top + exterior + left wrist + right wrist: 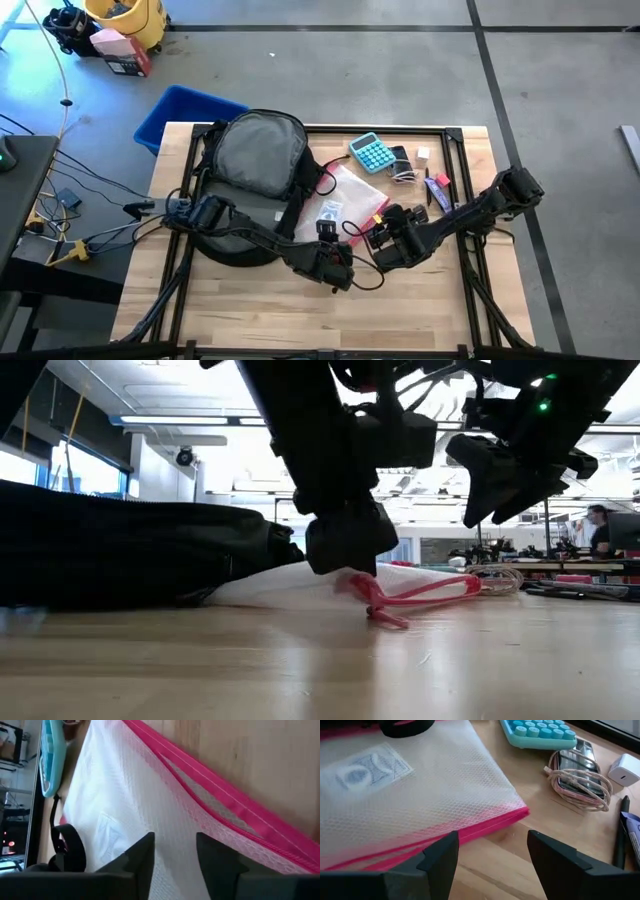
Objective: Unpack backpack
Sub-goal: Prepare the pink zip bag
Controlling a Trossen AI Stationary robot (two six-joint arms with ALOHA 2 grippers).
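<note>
backpack [255, 165]: lying flat at the back-left of the counter [240, 320], grey padded panel up
pouch [345, 200]: clear mesh with pink edging, just right of the backpack, flat on the wood
left gripper [175, 865]: down over the pouch's near edge, fingers [142, 862] parted with mesh between them, can't tell if they're actually pinching it
right gripper [492, 857]: hovering by the pouch's pink corner, fingers spread, holding nothing
other stuff: teal calculator [373, 153], phone wrapped in cable [577, 772], white charger [626, 769]

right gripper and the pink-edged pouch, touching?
Apart. In the right wrist view the right gripper stands open with bare wood between its fingers, and the pink-edged mesh pouch lies ahead of them, its edge running on behind the left fingertip.
</note>
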